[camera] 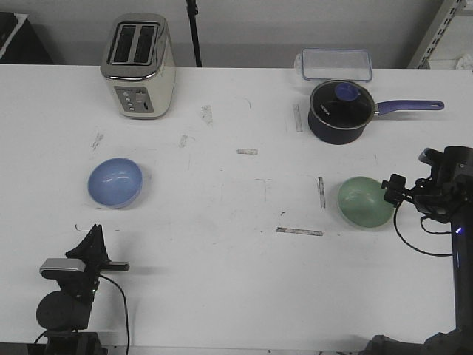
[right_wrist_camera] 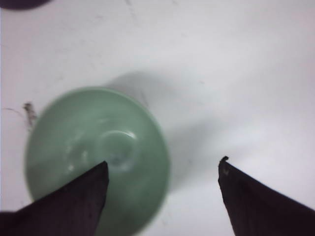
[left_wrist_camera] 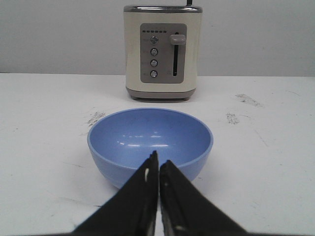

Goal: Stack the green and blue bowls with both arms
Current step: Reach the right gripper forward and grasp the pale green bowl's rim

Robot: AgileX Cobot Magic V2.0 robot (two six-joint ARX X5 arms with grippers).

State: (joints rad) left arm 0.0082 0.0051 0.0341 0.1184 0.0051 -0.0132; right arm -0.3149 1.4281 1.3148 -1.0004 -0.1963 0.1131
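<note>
Watching both arms from my station, bowls well apart on the white table (camera: 236,244).

My left gripper (left_wrist_camera: 158,164) has its fingers pressed together, holding nothing, low near the table's front edge with the blue bowl (camera: 115,182) upright ahead of it and the toaster (camera: 139,65) beyond. My right gripper (right_wrist_camera: 162,167) is spread wide over the green bowl (camera: 366,200), one finger (right_wrist_camera: 74,196) above the bowl's inside, the other off its rim. The saucepan (camera: 339,109) sits behind the green bowl, by a clear container (camera: 336,63).
</note>
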